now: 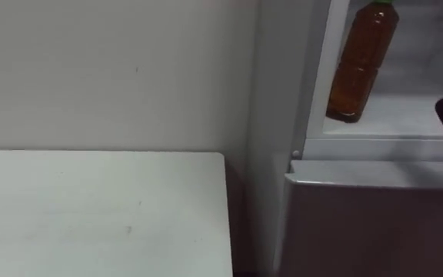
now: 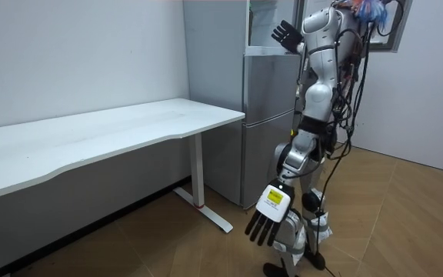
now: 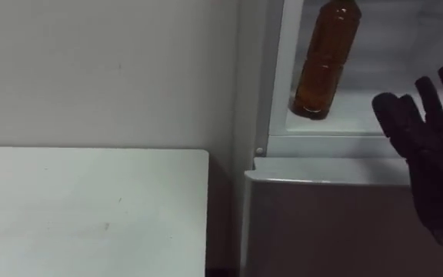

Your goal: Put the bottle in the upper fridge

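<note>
Right hand (image 3: 429, 158) was raised before the open upper compartment, fingers spread and straight, holding nothing, apart from the bottle (image 3: 325, 65) and off to its right. Bottle, amber liquid inside, stood on the white shelf floor (image 3: 375, 123) of the upper compartment, near the left frame and close behind the front lip; it looked slightly leaned in both eye views, though whether it truly tilted could not be told. Judged the placing as good as done: bottle inside and free of the hand. Left to do, by judgement: draw the arm clear and close the upper door, which could not be made out plainly. Below the shelf lip, the lower fridge door (image 3: 321, 223) was closed, its top edge just under the hand. Fridge (image 2: 264, 115) stood against the wall (image 3: 91, 69), with the white table (image 3: 91, 208) just beside it on the left, a narrow dark gap between. Room for withdrawing lay to the right and back; the frame edge and lip crowded the bottle's side. Left hand (image 2: 266, 225) hung low by the leg, fingers straight, idle.
</note>
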`<state>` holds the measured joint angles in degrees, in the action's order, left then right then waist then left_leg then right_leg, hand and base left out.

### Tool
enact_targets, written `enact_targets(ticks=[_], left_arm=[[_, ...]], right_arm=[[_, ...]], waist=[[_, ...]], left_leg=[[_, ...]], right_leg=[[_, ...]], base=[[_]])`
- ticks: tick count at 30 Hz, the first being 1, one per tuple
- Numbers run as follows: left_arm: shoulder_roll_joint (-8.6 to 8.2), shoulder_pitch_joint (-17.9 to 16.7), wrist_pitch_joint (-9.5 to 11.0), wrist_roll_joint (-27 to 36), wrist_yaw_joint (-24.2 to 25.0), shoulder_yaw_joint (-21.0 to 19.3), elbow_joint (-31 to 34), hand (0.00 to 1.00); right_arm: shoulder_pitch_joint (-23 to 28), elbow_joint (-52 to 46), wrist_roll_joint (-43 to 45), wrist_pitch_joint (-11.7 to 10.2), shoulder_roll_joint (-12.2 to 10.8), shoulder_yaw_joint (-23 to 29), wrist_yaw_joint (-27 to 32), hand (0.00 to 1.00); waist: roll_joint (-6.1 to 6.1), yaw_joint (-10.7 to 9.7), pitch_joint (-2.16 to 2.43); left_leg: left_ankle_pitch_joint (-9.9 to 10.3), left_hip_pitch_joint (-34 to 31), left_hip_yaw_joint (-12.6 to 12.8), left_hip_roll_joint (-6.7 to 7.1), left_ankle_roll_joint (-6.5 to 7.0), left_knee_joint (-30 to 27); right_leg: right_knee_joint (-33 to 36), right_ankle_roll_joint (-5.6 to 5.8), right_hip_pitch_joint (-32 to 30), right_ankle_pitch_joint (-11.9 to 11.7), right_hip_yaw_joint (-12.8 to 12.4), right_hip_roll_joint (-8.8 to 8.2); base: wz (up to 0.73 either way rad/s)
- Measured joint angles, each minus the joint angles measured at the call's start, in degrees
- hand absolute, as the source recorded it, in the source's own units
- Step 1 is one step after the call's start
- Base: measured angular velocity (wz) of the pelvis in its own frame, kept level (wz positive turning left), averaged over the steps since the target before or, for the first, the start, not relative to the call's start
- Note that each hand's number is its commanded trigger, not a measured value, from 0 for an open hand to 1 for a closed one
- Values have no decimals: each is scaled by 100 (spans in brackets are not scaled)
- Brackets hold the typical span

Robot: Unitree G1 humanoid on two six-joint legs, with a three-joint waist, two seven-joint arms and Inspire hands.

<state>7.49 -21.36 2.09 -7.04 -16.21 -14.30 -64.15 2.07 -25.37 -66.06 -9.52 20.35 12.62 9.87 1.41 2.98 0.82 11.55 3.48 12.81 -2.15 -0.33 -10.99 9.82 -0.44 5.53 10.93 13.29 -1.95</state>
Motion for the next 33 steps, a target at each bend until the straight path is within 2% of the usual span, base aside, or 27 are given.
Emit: enact_targets(ticks=[3, 7, 10, 12, 15, 18, 20, 22, 26, 33], left_arm=[[9, 38, 138, 6, -119, 50, -111, 0], [13, 51, 202, 24, -122, 255, -227, 0], [2, 85, 209, 69, -137, 350, -237, 0], [2, 141, 209, 79, -186, 368, -240, 0], [0, 193, 209, 85, -233, 500, -237, 0], [2, 263, 203, 82, -234, 512, -241, 0], [-1, 298, 208, 83, -234, 527, -232, 0], [-4, 295, 211, 88, -237, 569, -229, 0], [-3, 345, 212, 135, -244, 632, -234, 0], [1, 375, 230, 193, -325, 659, -242, 0]], right_arm=[[452, 7, -358, -80, -145, -4, -334, 0], [672, 62, -650, -106, -440, -11, -468, 0], [765, 444, -652, -129, -495, -19, -748, 0], [904, 758, -776, -135, -504, -17, -879, 0], [1052, 1187, -1051, -143, -640, -14, -981, 0], [1260, 1660, -1485, -151, -832, -12, -999, 0], [1384, 2101, -1534, -149, -1017, -11, -1006, 0], [1432, 2468, -1552, -149, -1109, -5, -1010, 0], [1508, 3426, -1716, -150, -1172, -14, -1026, 0], [1610, 4096, -1753, -167, -1171, -11, -885, 0]], waist=[[-46, 5, -6], [-79, -3, -34], [-134, 23, -50], [-131, 17, -47], [-165, -76, -32], [-170, -133, -27], [-185, -151, -15], [-204, -186, -13], [-216, -276, -7], [-190, -334, -5]], left_leg=[[0, 29, 7, 2, 0, 6], [2, 68, 60, -4, 0, 15], [8, 111, 151, -18, 0, 18], [12, 97, 154, -19, 3, 1], [23, 63, 156, -20, 17, -39], [27, 70, 159, -18, 17, -33], [26, 106, 187, -18, 17, -7], [26, 108, 215, -15, 17, 24], [27, 115, 224, -12, 16, 25], [34, 115, 235, -13, 10, 36]], right_leg=[[-1, 0, 51, 0, -38, 4], [9, 0, 16, 0, -90, 5], [-4, 0, -18, 2, -230, 11], [12, -2, -47, 0, -232, 16], [5, 5, -62, -15, -227, 19], [5, 6, -56, -15, -237, 19], [10, 6, -45, -15, -253, 18], [6, 7, -50, -15, -252, 17], [1, 9, -73, -15, -252, 17], [1, 15, -81, -10, -309, 26]], base=[[0], [-7], [-15], [-5], [0], [0], [-6], [-7], [0], [-1]])
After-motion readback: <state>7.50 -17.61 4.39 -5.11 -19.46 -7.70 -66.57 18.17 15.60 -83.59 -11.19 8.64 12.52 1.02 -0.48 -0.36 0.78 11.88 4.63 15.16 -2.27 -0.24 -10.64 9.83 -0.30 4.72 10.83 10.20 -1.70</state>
